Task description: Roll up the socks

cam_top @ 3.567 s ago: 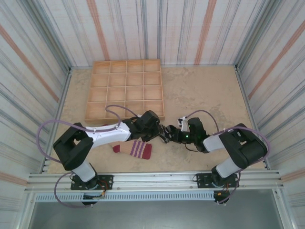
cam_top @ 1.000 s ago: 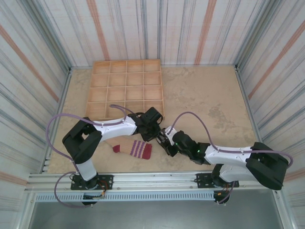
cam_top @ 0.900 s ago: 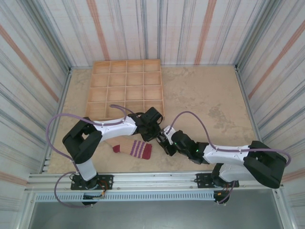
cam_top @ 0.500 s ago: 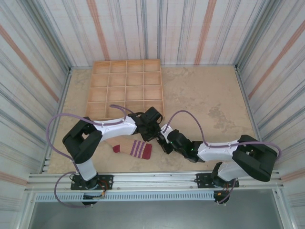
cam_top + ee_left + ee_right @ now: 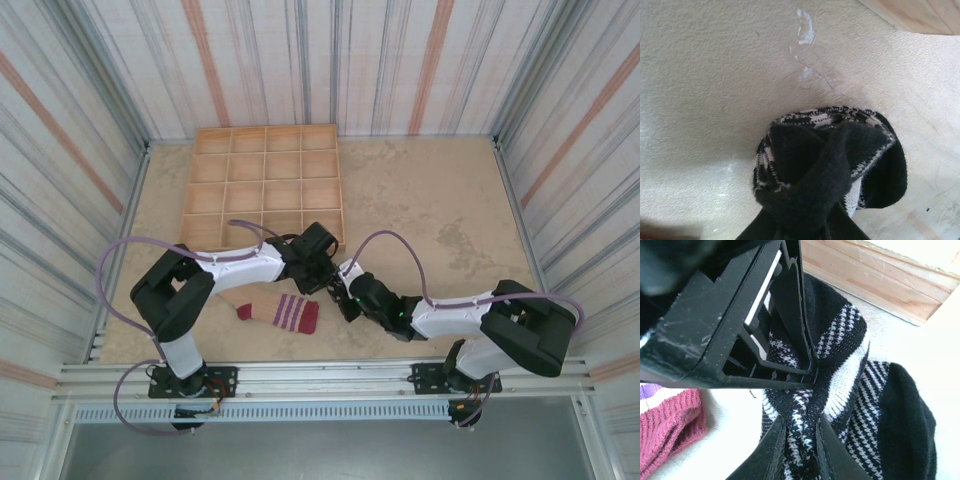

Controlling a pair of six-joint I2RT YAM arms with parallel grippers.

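Note:
A black sock with grey-white stripes is bunched up just above the table, held from both sides. My left gripper is shut on a thick black fold of it. From the opposite side my right gripper pinches a striped fold of the black sock, right against the left gripper's black fingers. Seen from above, the two grippers meet nose to nose at the table's middle front, left gripper and right gripper. The beige sock with purple-white stripes lies flat just left of them.
A wooden tray of square compartments sits at the back left, its near wall close behind the black sock. The beige sock's dark red end lies beside my right gripper. Striped walls enclose the table.
My right arm has reached left to the left gripper, and its jaws have closed on the black sock. The left gripper has stayed put, holding the sock. The beige sock has not moved.

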